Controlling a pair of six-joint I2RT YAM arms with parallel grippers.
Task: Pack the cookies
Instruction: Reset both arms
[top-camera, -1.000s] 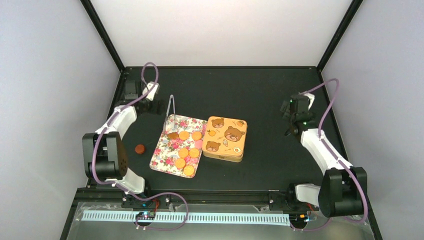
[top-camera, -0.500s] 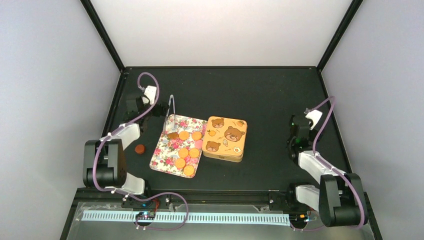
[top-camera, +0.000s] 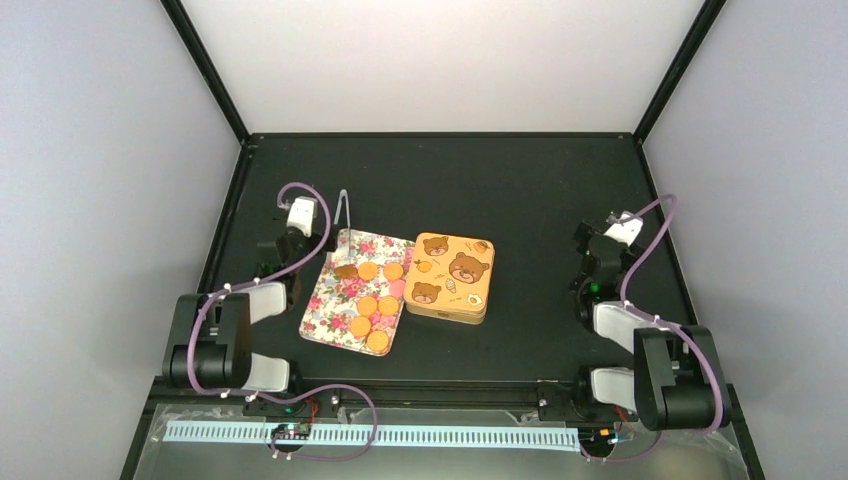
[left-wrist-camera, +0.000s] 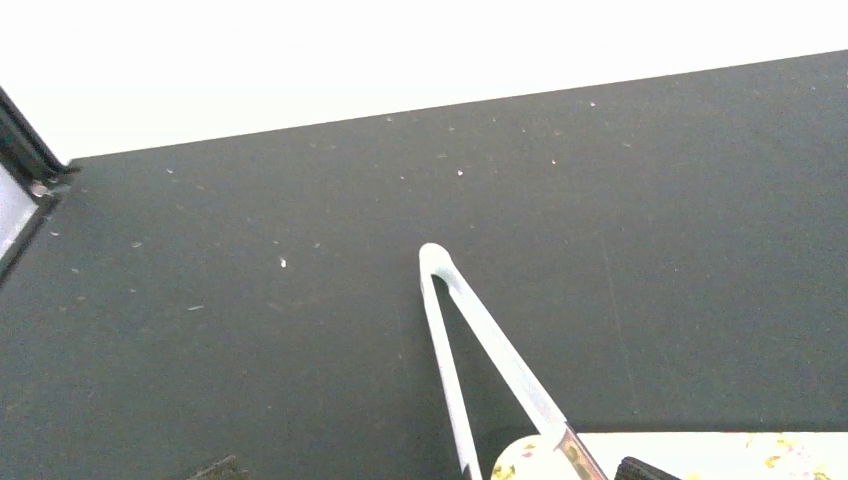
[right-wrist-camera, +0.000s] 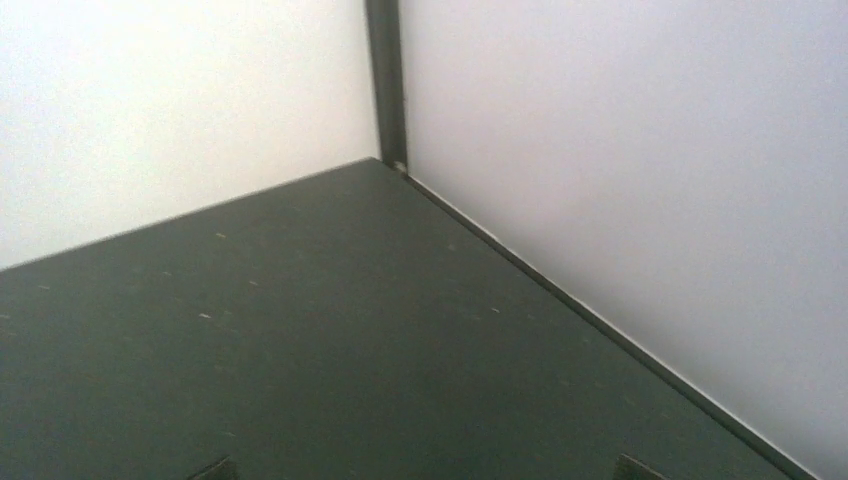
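As both arms have folded back toward their bases over the last second, the left gripper (top-camera: 296, 232) now sits beside the tongs and the right gripper (top-camera: 605, 245) clear of the work, jaws apart and empty. The cookies (top-camera: 367, 305) still lie on the tray (top-camera: 325, 318) beside the closed tin (top-camera: 452, 277), with the tongs (left-wrist-camera: 500, 345) untouched, so packing looks unstarted.

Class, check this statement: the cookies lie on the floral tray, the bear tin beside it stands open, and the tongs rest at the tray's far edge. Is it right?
Not quite. The bear tin is shut, with its printed lid on, as the top external view shows. The rest holds: the cookies lie on the floral tray, and the tongs rest at its far edge.
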